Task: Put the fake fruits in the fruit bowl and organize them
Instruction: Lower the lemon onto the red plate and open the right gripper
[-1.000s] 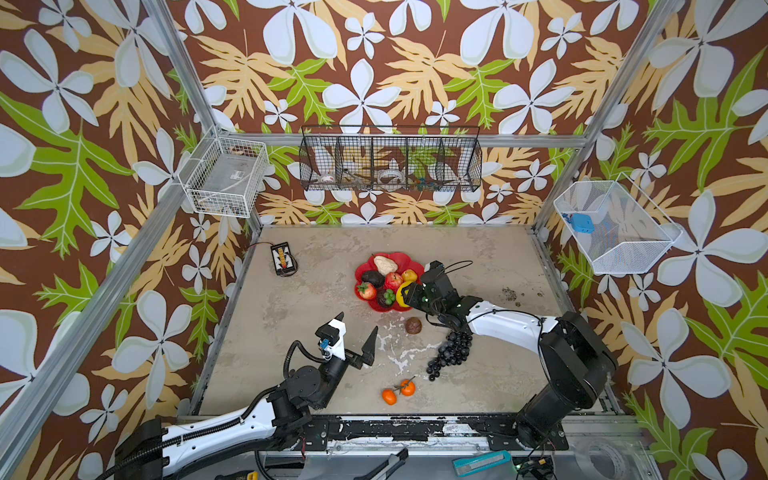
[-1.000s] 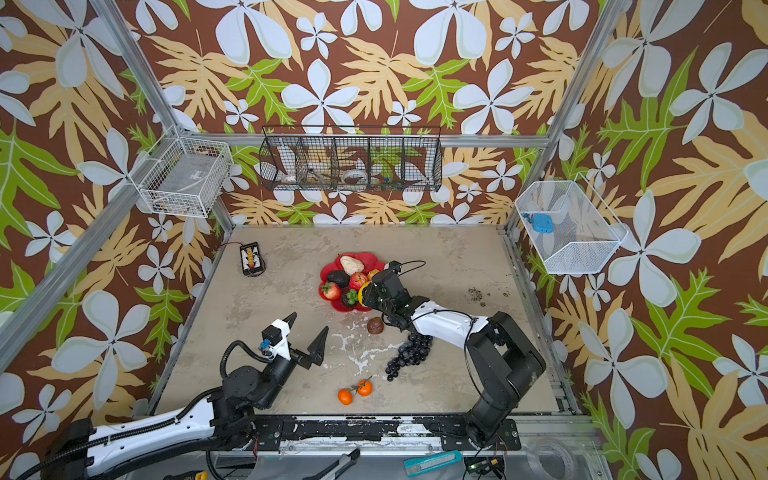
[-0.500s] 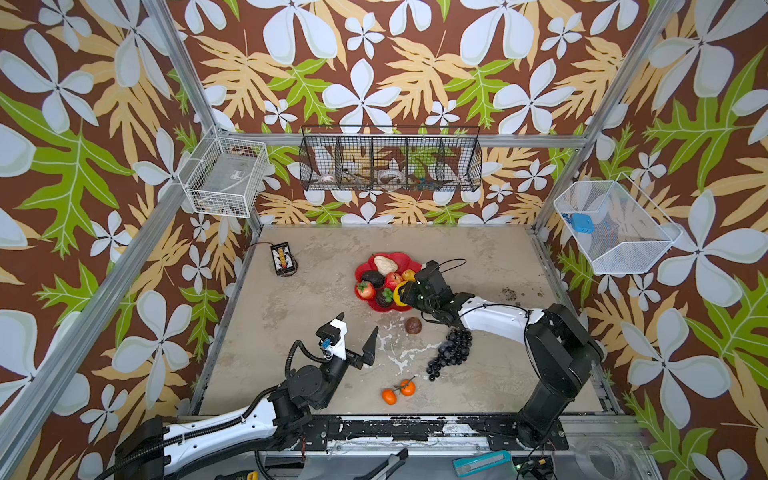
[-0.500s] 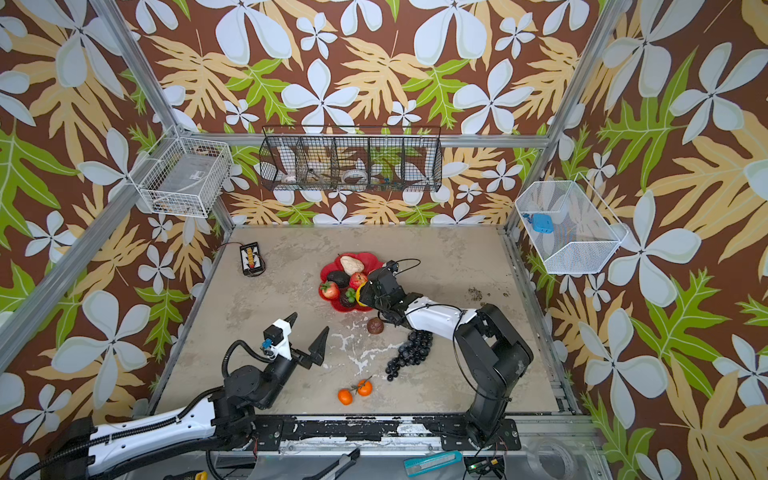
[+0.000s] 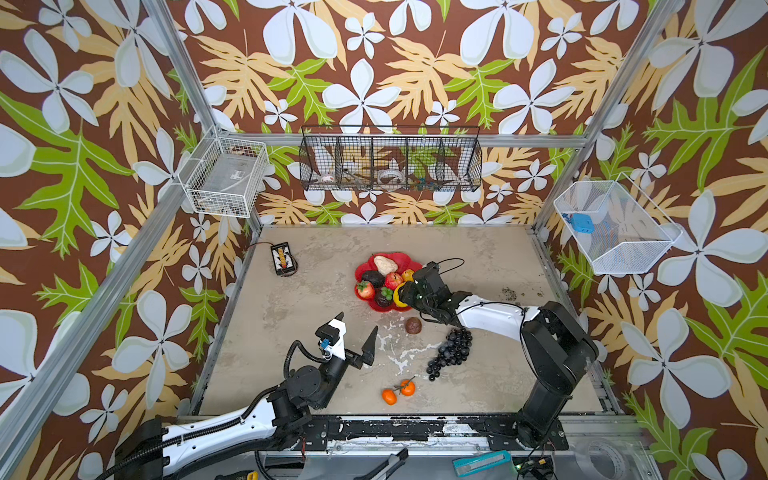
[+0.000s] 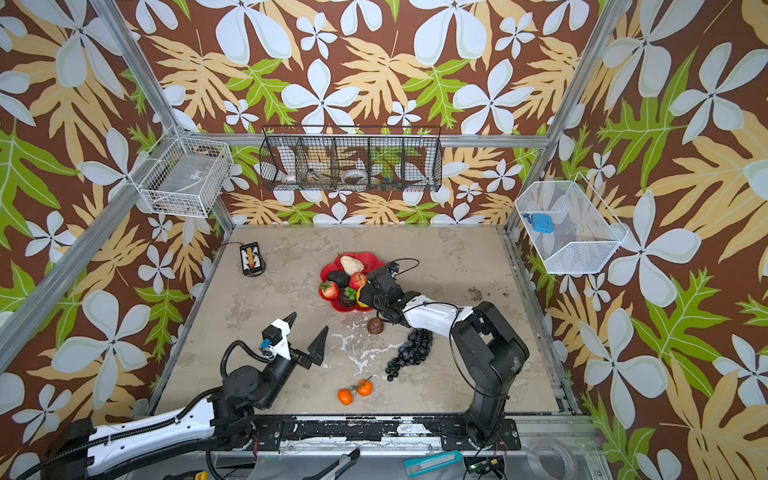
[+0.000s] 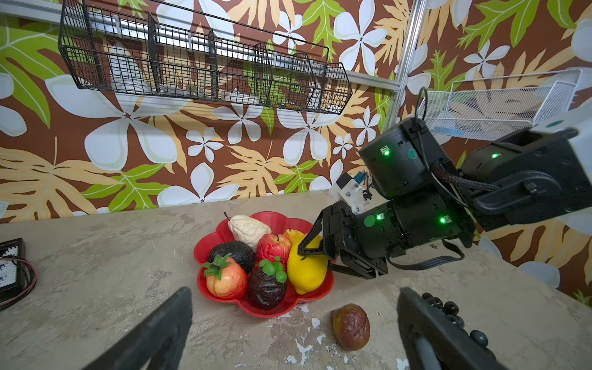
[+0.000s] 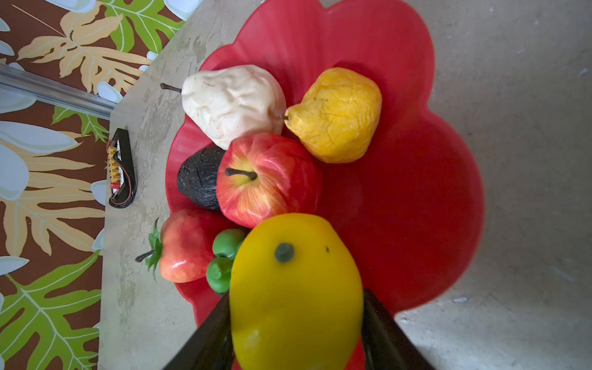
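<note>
- Seven fruits [image 5: 392,280] fill the fruit bowl [image 5: 405,261], centre frame; right gripper [image 5: 404,294] flanks the yellow lemon [image 8: 294,288], gripping or released, cannot tell.
- Left gripper [image 5: 356,328], lower centre, gapes empty.

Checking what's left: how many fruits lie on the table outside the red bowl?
4: a brown fruit by the bowl, the grape bunch beside the right arm, two oranges near the front edge. The arm could hide more.

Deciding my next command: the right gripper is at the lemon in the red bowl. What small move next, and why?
Probably open the right gripper fully and back away. The lemon already appears to rest in the fruit bowl beside the apple, with a finger along each side; whether they grip it is unclear.
</note>
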Tool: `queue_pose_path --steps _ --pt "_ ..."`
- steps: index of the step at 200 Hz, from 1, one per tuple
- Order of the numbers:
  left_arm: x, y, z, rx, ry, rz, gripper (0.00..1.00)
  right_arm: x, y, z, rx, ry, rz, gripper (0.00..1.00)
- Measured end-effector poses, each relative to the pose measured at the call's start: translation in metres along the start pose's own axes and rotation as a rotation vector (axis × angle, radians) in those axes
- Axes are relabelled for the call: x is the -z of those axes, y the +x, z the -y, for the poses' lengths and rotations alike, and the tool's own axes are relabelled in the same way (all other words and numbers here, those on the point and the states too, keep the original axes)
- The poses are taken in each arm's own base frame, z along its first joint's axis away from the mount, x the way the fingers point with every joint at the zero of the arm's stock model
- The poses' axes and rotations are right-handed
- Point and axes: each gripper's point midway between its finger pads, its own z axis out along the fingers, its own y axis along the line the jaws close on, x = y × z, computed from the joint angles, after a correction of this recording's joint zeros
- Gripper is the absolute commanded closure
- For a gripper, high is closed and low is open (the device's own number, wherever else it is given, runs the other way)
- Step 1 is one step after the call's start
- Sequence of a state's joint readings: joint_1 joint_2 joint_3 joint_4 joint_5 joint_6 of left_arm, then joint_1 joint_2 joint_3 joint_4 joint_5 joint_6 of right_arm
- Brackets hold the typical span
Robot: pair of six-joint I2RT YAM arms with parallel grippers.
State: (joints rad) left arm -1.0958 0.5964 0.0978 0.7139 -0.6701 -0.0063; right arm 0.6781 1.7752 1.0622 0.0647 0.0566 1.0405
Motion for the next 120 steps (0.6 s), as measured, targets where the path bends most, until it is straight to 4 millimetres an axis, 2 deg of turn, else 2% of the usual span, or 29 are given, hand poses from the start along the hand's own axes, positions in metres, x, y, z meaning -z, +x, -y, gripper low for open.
queue_pose_path --steps 84,120 --pt "0.0002 -0.0007 -0.0004 0.001 -0.002 0.002 0.0 -0.0036 -0.0004 0.0002 -0.007 0.008 -0.002 0.33" --pt "0.0005 -0.002 -0.0008 0.004 -0.002 0.006 0.0 -0.0022 -0.002 -0.0002 -0.005 0.009 0.004 0.33"
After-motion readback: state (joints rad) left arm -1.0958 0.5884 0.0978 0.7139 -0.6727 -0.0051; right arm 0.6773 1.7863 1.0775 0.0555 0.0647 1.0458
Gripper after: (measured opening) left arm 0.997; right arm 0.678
